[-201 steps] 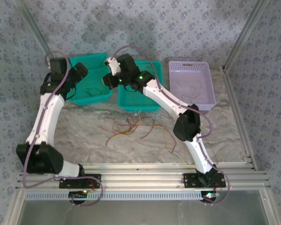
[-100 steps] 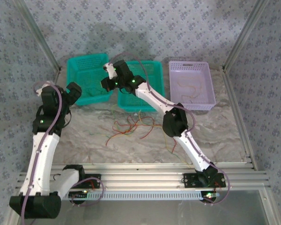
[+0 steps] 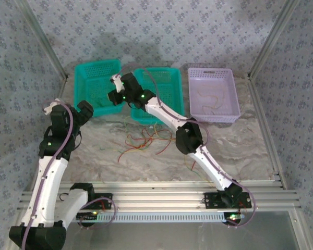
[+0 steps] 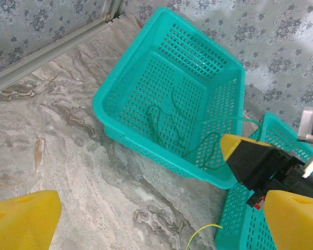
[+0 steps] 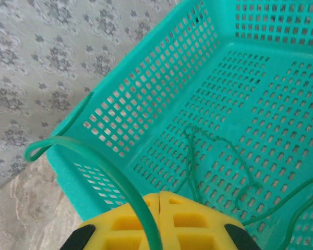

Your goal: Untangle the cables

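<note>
A cream cable point(image 3: 211, 99) lies in the far-right purple basket point(image 3: 211, 69) and green ones point(image 4: 167, 125) in the far-left teal basket point(image 3: 88, 73). The right gripper point(image 5: 159, 200) pinches a green cable point(image 5: 115, 172) there. The left gripper point(image 4: 156, 221) gapes wide. A tangle point(image 3: 146, 141) waits nearer.

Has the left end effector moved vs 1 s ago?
Yes. The left end effector has pulled back toward the arm bases. It was over the left teal basket and is now just off the basket's near-left corner, above the table.

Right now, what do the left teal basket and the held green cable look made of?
The basket: likely molded plastic, slightly glossy, with a regular grid of holes. The green cable: probably plastic-sheathed, smooth and uniform; it bends in one even arc.
</note>
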You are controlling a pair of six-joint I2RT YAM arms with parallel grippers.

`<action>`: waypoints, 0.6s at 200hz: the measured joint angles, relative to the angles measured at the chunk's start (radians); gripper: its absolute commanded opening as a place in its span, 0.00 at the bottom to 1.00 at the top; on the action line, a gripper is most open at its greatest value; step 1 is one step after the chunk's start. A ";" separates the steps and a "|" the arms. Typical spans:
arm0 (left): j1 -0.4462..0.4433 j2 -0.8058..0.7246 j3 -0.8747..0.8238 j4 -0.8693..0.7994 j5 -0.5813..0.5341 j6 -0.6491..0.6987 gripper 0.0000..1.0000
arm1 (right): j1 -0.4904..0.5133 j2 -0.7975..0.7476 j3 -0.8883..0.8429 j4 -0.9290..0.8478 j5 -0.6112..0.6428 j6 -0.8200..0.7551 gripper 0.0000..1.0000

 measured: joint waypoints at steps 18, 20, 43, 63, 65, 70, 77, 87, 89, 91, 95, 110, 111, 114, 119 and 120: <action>0.000 0.000 -0.006 0.001 0.000 0.003 1.00 | 0.000 0.014 0.000 -0.017 0.000 0.000 0.00; 0.000 0.000 -0.006 0.001 0.000 0.003 1.00 | 0.000 0.015 0.000 -0.018 0.000 0.000 0.00; 0.000 0.000 -0.010 0.001 0.000 0.004 1.00 | -0.001 0.017 0.000 -0.027 -0.002 -0.001 0.07; 0.000 0.000 -0.010 0.004 0.000 0.004 1.00 | -0.001 0.017 0.003 -0.036 -0.005 -0.013 0.17; 0.000 0.000 -0.010 0.004 0.000 0.003 1.00 | -0.001 0.017 0.003 -0.037 -0.005 -0.011 0.18; 0.000 0.000 -0.010 0.005 0.000 0.004 1.00 | -0.001 0.017 0.005 -0.042 -0.005 -0.015 0.20; 0.000 0.000 -0.010 0.005 0.000 0.004 1.00 | 0.000 0.017 0.006 -0.047 -0.005 -0.017 0.23; 0.000 0.000 -0.010 0.006 0.000 0.004 1.00 | 0.001 0.017 0.008 -0.054 -0.005 -0.018 0.28; 0.000 0.000 -0.010 0.006 0.000 0.004 1.00 | 0.002 0.017 0.008 -0.055 -0.005 -0.020 0.29; 0.000 0.000 -0.010 0.006 0.000 0.004 1.00 | 0.002 0.017 0.009 -0.055 -0.005 -0.024 0.29; 0.000 0.000 -0.010 0.007 0.000 0.004 1.00 | 0.003 0.017 0.010 -0.058 -0.005 -0.024 0.30; 0.000 0.000 -0.010 0.008 0.000 0.004 1.00 | 0.005 0.017 0.013 -0.065 -0.004 -0.032 0.35; 0.000 0.000 -0.010 0.008 0.000 0.004 1.00 | 0.005 0.017 0.013 -0.066 -0.004 -0.032 0.35; 0.000 0.000 -0.010 0.008 0.000 0.004 1.00 | 0.006 0.017 0.013 -0.066 -0.004 -0.032 0.36; 0.000 0.000 -0.010 0.009 0.000 0.004 1.00 | 0.006 0.017 0.013 -0.066 -0.004 -0.034 0.37; 0.000 0.000 -0.010 0.008 0.000 0.004 1.00 | 0.007 0.017 0.013 -0.066 -0.004 -0.034 0.37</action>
